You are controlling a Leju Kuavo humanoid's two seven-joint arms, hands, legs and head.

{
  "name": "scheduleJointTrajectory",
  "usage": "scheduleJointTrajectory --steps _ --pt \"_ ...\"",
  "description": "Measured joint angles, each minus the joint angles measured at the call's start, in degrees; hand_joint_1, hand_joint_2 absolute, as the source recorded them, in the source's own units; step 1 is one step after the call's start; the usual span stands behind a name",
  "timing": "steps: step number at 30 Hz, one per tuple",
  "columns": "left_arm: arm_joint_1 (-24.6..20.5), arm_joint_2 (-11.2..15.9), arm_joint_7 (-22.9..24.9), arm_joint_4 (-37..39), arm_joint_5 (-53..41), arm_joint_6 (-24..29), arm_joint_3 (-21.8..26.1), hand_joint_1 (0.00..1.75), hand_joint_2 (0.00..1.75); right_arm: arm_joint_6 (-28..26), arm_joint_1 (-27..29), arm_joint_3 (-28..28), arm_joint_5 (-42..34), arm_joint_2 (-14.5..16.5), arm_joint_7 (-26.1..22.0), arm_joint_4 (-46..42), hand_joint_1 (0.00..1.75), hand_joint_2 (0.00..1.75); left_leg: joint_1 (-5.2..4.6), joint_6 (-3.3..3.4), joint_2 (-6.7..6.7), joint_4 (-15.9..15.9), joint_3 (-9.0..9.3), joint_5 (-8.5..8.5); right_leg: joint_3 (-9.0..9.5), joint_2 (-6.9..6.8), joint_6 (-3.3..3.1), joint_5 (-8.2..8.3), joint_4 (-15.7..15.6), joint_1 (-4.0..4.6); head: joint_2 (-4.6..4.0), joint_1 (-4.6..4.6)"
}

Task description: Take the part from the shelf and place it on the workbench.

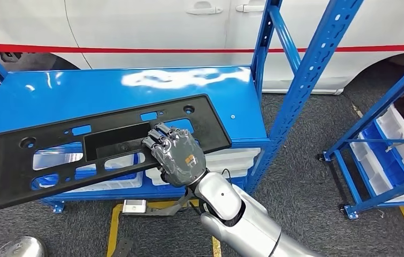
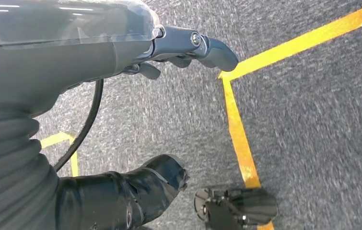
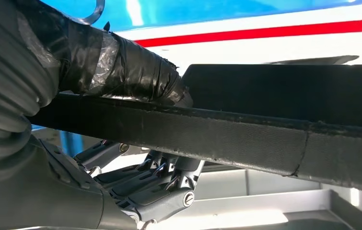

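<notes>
The part is a long black plastic plate point(image 1: 55, 155) with several cut-outs and a recessed middle. It is tilted, its left end low and out past the front edge of the blue shelf point(image 1: 108, 88). My right hand point(image 1: 175, 152) grips its front edge near the right end. In the right wrist view the taped thumb point(image 3: 121, 67) lies on one face of the plate's edge point(image 3: 246, 139) and the fingers point(image 3: 150, 187) curl against the other face. My left hand point(image 2: 188, 45) hangs over the grey floor with nothing in it, its fingers loosely extended.
Blue uprights point(image 1: 317, 59) stand right of the shelf. A second blue rack with white bins point(image 1: 397, 139) is at the far right. White bins point(image 1: 231, 160) sit under the shelf top. A white car body with a red stripe point(image 1: 135, 49) is behind. Yellow floor tape point(image 2: 239, 129) marks the carpet.
</notes>
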Motion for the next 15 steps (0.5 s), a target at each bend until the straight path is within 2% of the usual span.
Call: scheduleJointTrajectory --steps 2,3,5,6,7,8,11,12,15 --pt "0.03 0.01 0.01 0.0 0.01 0.01 0.0 0.0 1.75 -0.09 -0.01 -0.1 0.05 0.04 0.05 0.0 1.75 1.75 0.01 -0.59 -0.05 1.63 -0.85 -1.64 -0.32 -0.13 -0.71 0.8 -0.52 -0.38 0.0 -0.07" --pt "0.04 0.01 0.01 0.0 0.02 0.02 0.0 0.0 1.75 -0.2 -0.02 -0.15 0.12 0.08 0.09 0.01 1.75 1.75 0.09 -0.82 -0.08 4.09 -1.88 -3.53 -0.58 -0.21 -1.01 1.17 -0.69 -0.52 0.0 -0.1" --pt "0.09 0.02 0.01 0.0 0.02 0.01 0.0 0.0 1.75 -0.5 0.04 -0.19 0.28 0.15 0.22 0.08 1.75 1.75 0.21 -1.23 -0.09 11.51 -4.66 -7.82 -1.36 -0.28 -1.31 1.7 -0.66 -0.45 0.0 -0.17" --pt "0.13 0.03 0.01 0.0 0.04 0.01 0.0 0.0 1.75 -0.61 0.1 -0.19 0.36 0.15 0.32 0.15 1.75 1.75 0.26 -1.38 -0.09 14.53 -5.62 -9.07 -1.75 -0.29 -1.3 1.94 -0.6 -0.42 0.0 -0.17" --pt "0.18 0.03 0.02 0.0 0.07 0.01 0.0 0.0 1.75 -0.69 0.17 -0.19 0.42 0.15 0.41 0.22 1.75 1.75 0.3 -1.48 -0.09 15.75 -5.69 -9.3 -2.1 -0.29 -1.24 2.14 -0.5 -0.41 0.0 -0.18" --pt "0.21 0.04 0.03 0.0 0.11 0.01 0.0 0.0 1.75 -0.75 0.23 -0.19 0.5 0.15 0.52 0.26 1.75 1.75 0.35 -1.52 -0.08 14.46 -4.49 -8.39 -2.38 -0.27 -1.13 2.29 -0.36 -0.42 0.0 -0.18" --pt "0.13 0.07 0.07 0.0 0.18 0.03 0.0 0.0 1.75 -0.97 0.29 -0.27 0.89 0.25 0.92 0.28 1.75 1.75 0.4 -1.2 -0.11 2.95 2.46 -4.34 -2.96 -0.23 -0.71 2.56 0.29 -0.37 0.0 -0.17" --pt "0.09 0.08 0.07 0.0 0.2 0.04 0.0 0.0 1.75 -1.05 0.28 -0.32 1.03 0.3 1.02 0.28 1.75 1.75 0.3 -0.95 -0.15 0.63 3.64 -3.82 -3.16 -0.23 -0.45 2.71 0.45 -0.28 0.0 -0.17" --pt "0.18 0.09 0.09 0.0 0.31 0.09 0.01 0.0 1.75 -1.17 0.3 -0.42 1.22 0.38 1.09 0.28 1.75 1.75 0.16 0.1 -0.2 -0.29 3.61 -3.16 -3.61 -0.22 0.63 3.29 0.46 -0.14 0.0 -0.16"
